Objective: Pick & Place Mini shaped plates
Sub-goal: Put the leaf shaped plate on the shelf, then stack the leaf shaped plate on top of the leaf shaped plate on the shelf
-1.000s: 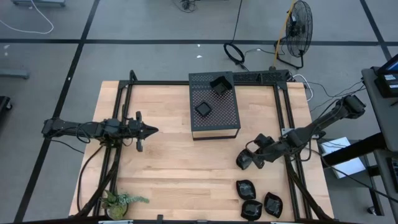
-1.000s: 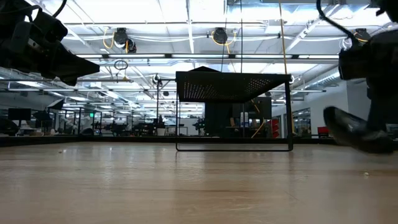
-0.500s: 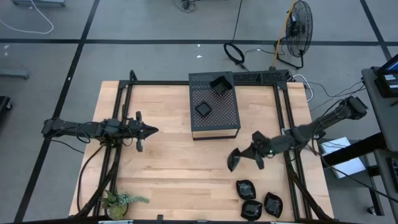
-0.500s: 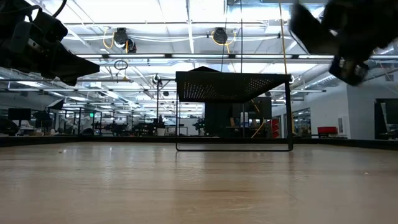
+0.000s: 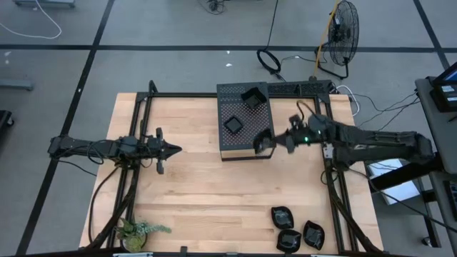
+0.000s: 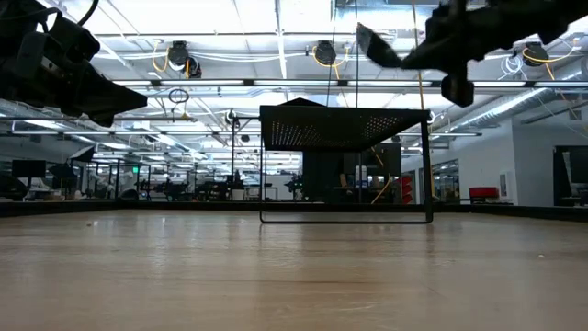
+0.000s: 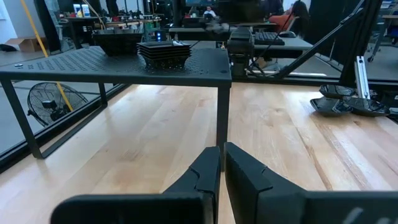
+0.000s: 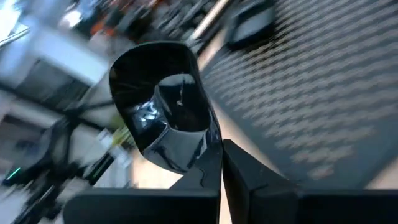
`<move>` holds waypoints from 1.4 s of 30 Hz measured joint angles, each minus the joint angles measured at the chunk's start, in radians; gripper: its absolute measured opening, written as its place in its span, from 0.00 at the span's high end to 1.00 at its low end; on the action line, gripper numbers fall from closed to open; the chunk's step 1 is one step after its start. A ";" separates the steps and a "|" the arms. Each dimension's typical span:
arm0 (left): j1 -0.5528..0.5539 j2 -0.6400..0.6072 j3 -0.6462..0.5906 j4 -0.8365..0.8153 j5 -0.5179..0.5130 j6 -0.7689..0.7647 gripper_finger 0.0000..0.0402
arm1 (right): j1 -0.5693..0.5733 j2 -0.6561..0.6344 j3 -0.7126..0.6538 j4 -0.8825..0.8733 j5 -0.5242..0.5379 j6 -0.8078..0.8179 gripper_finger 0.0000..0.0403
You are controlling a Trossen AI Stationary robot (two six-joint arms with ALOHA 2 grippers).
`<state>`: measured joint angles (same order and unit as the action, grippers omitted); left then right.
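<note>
Right arm swings its dish from the counter's near side up to the box.
The right gripper [image 5: 268,140], fingers pinching a mini plate [image 8: 163,112], now hovers at the perforated box [image 5: 246,121] edge; release seems next. Left gripper [image 5: 171,149] waits, fingers closed.

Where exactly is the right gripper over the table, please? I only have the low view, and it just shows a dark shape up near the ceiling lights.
Observer: In the high view the right gripper is at the right edge of the perforated box.
Operator: Thank you. Is it carrying anything?
Observer: Yes, the right wrist view shows its fingers shut on the rim of a glossy black mini plate.
Operator: Are any plates left on the table?
Observer: Three plates lie together at the table's near right corner.
Operator: And the left arm?
Observer: The left gripper is at the table's left side, fingers closed and holding nothing.
</note>
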<state>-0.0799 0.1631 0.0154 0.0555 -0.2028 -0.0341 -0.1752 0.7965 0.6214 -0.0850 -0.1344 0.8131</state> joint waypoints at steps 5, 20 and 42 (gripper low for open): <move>0.000 0.000 0.000 0.000 0.000 0.000 0.94 | -0.162 0.049 0.009 -0.019 -0.037 -0.014 1.00; 0.000 0.000 0.000 0.000 0.000 0.000 0.94 | -0.213 0.168 0.008 0.006 -0.075 -0.078 0.99; 0.000 0.000 0.000 0.000 0.000 0.000 0.94 | -0.070 -0.073 0.007 0.300 -0.305 -0.310 0.73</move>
<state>-0.0803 0.1631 0.0154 0.0555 -0.2027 -0.0341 -0.2455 0.7239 0.6285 0.2148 -0.4389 0.5035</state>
